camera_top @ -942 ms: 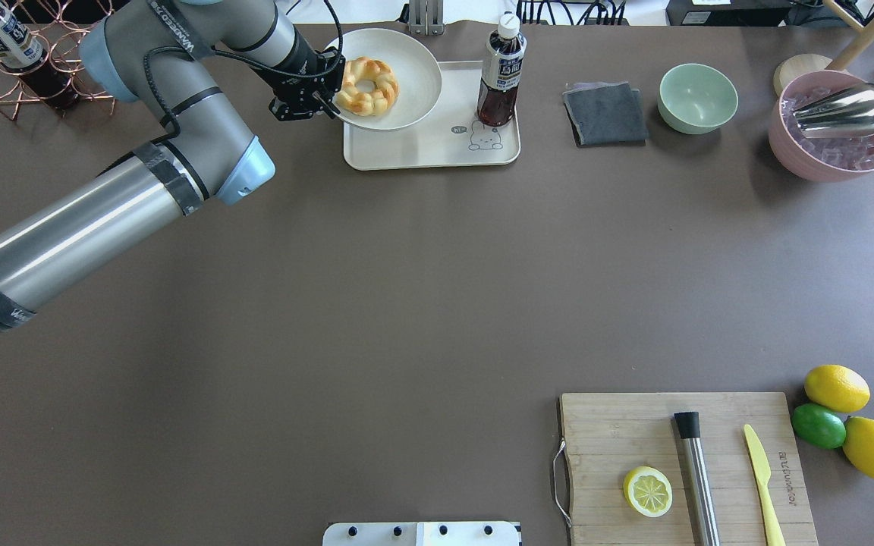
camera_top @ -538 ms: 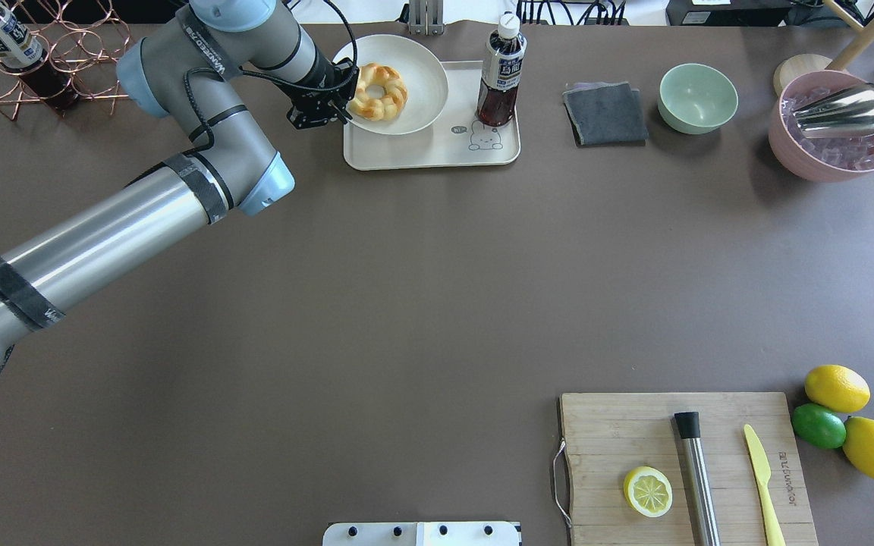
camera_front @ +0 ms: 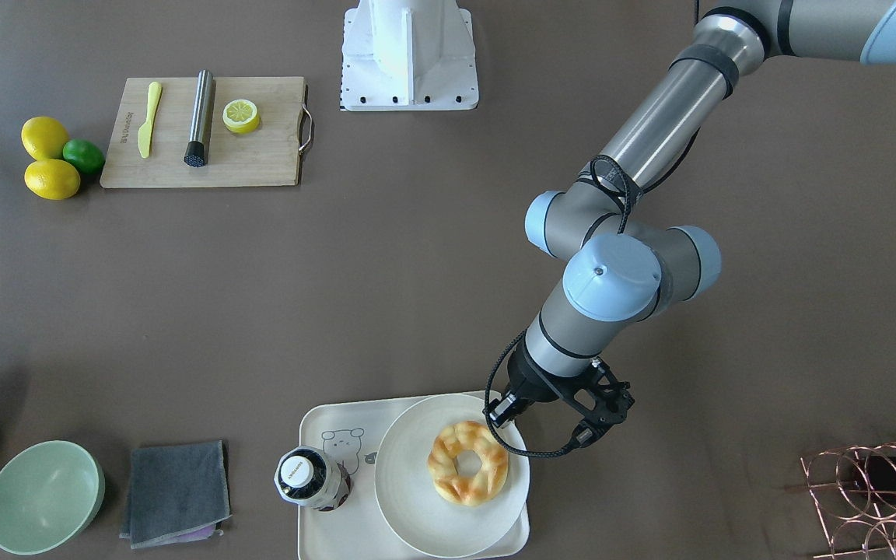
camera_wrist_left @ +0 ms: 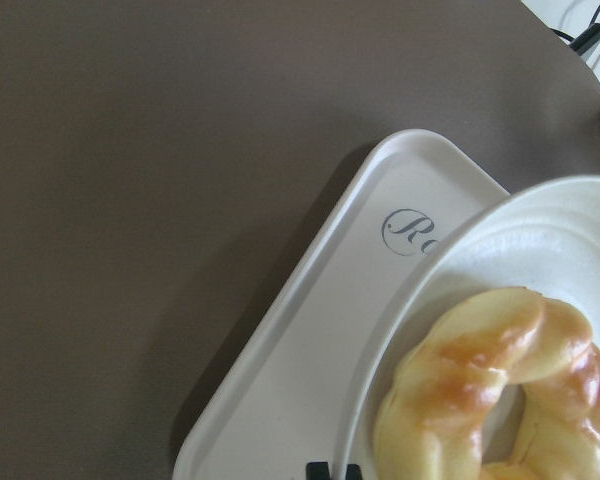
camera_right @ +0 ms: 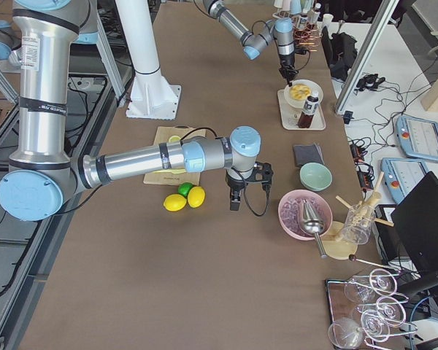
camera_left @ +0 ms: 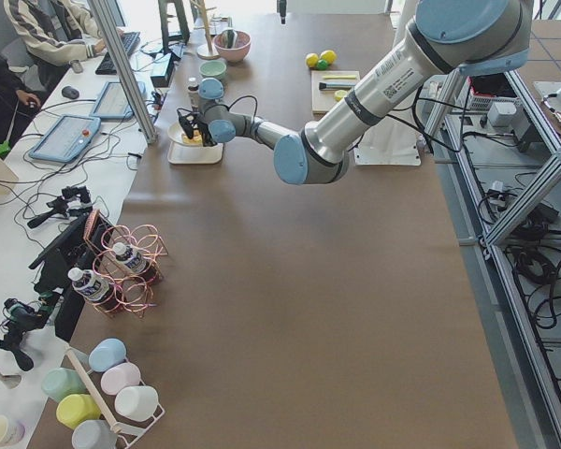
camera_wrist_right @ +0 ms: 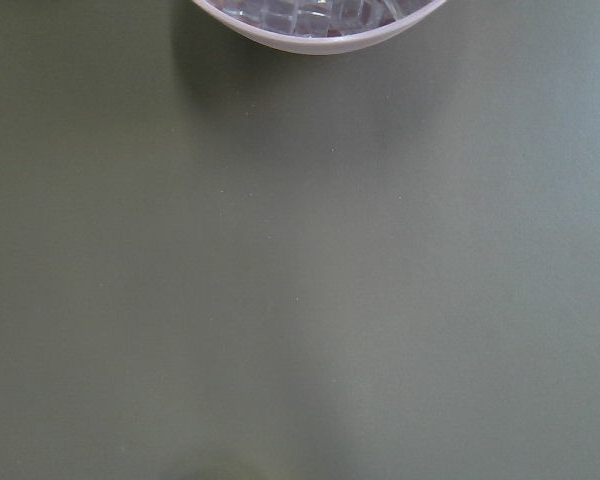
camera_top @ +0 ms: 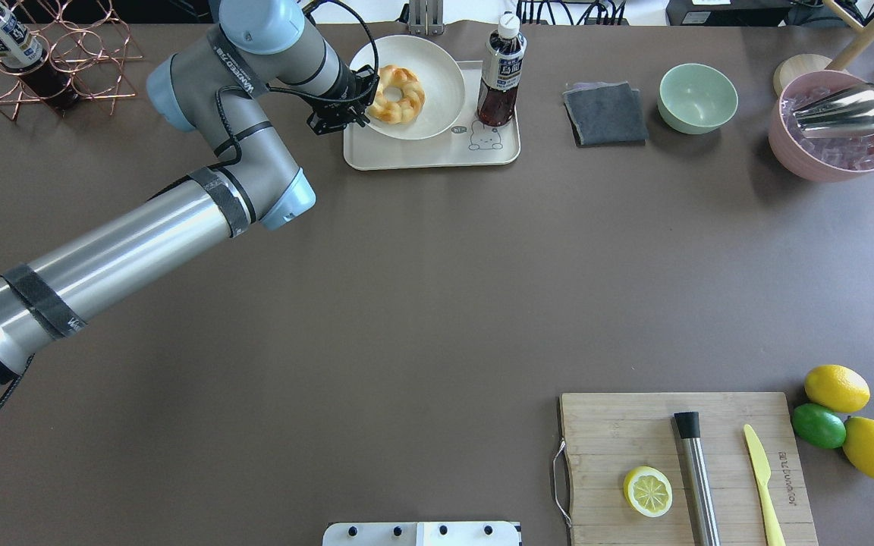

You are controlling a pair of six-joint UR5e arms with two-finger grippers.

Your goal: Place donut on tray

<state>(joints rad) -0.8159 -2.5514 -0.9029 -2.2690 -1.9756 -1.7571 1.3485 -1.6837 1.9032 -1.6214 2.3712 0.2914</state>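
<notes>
The donut [camera_top: 397,95] is a golden braided ring lying on a round off-white plate [camera_top: 437,68]. My left gripper [camera_top: 359,102] is shut on the plate's left rim and holds the plate over the cream tray [camera_top: 437,152], covering its left and far part. In the front-facing view the donut [camera_front: 469,463], plate [camera_front: 417,513], tray [camera_front: 339,529] and left gripper [camera_front: 504,411] show the same. The left wrist view shows the donut [camera_wrist_left: 490,390], the plate [camera_wrist_left: 540,230] and the tray [camera_wrist_left: 310,350] just below. My right gripper [camera_right: 233,204] hangs near the pink bowl; it is open.
A dark drink bottle [camera_top: 501,72] stands on the tray's right part, close to the plate. A grey cloth [camera_top: 605,114], green bowl [camera_top: 698,97] and pink ice bowl [camera_top: 835,125] lie to the right. A copper bottle rack [camera_top: 50,53] is at the far left; a cutting board [camera_top: 687,462] is at the near right.
My left arm has carried the plate with the donut to the right, from the tray's left edge to further over the tray, nearer the bottle.
</notes>
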